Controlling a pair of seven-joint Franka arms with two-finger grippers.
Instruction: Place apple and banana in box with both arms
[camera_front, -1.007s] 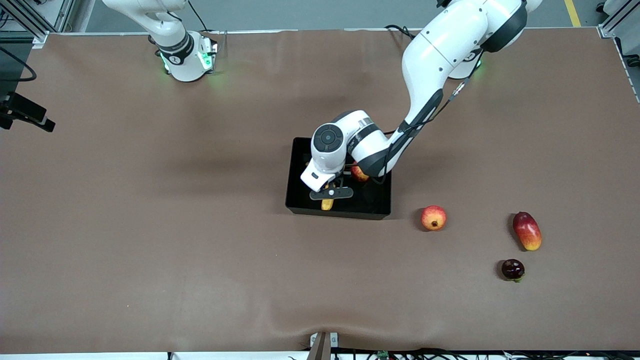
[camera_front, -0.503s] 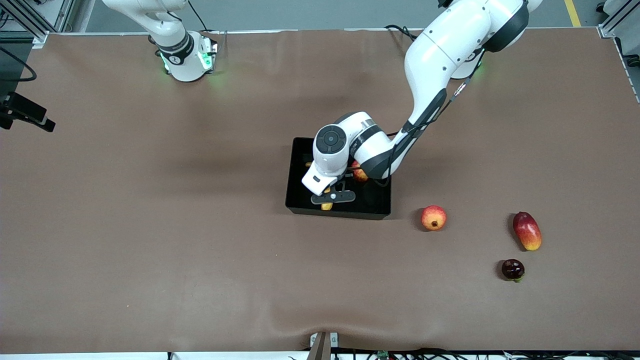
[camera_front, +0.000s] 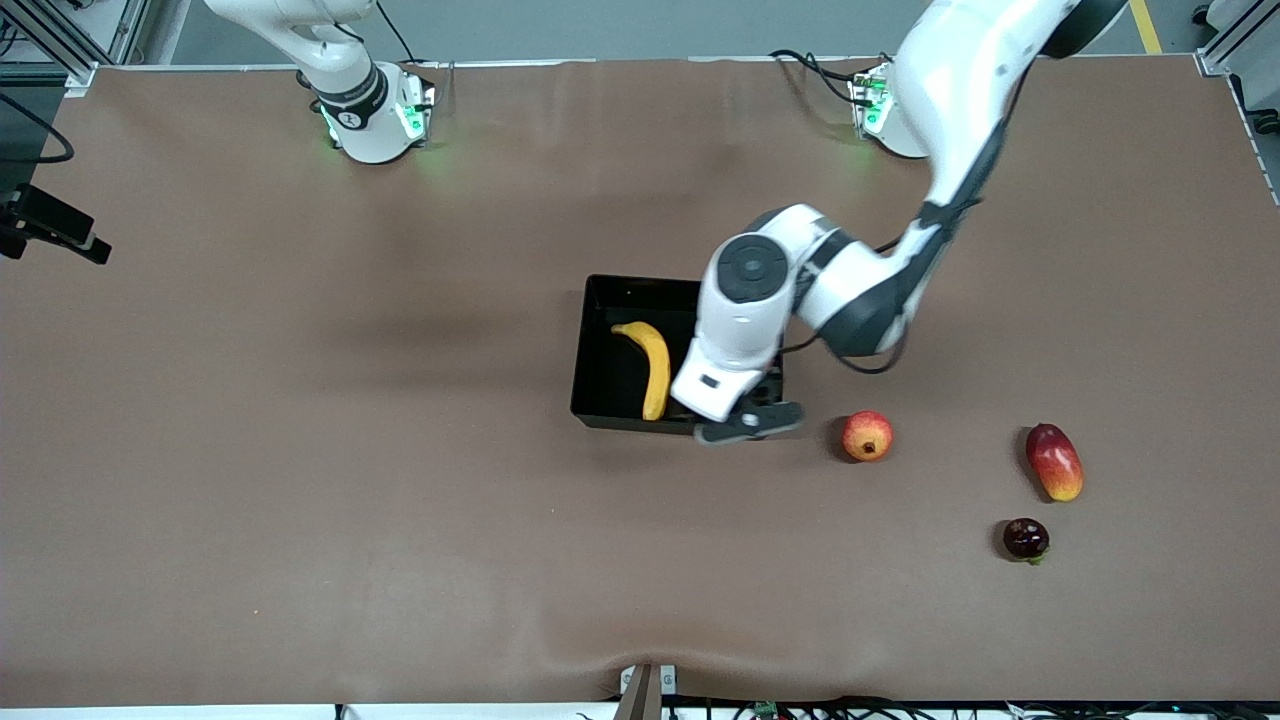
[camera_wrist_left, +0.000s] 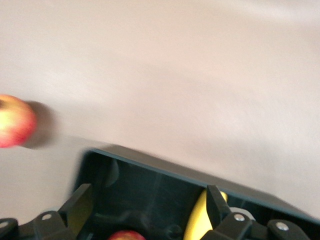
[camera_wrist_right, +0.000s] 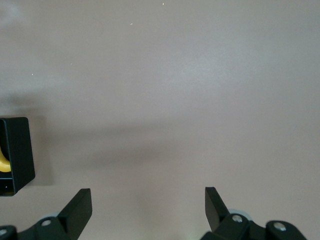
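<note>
The yellow banana (camera_front: 651, 367) lies in the black box (camera_front: 603, 375), which stands mid-table. My left gripper (camera_front: 750, 422) hangs open and empty over the box's front-camera-side corner at the left arm's end. In the left wrist view the left gripper (camera_wrist_left: 148, 197) spans the box (camera_wrist_left: 150, 182), with the banana (camera_wrist_left: 197, 222) beside one finger and the pinkish-red apple (camera_wrist_left: 125, 235) on the box floor. The left wrist hides the apple in the front view. My right gripper (camera_wrist_right: 148, 200) waits open over bare table, with a corner of the box (camera_wrist_right: 17, 155) at the edge of its view.
An orange-red fruit with a dark calyx (camera_front: 867, 436) sits on the table just off the box toward the left arm's end. A red-yellow mango (camera_front: 1054, 461) and a dark purple fruit (camera_front: 1025, 539) lie farther that way. The brown table top is smooth near the front edge.
The left gripper has opened and let go of the banana, then risen and swung toward the left arm's end of the box. The banana now lies uncovered in the box.
</note>
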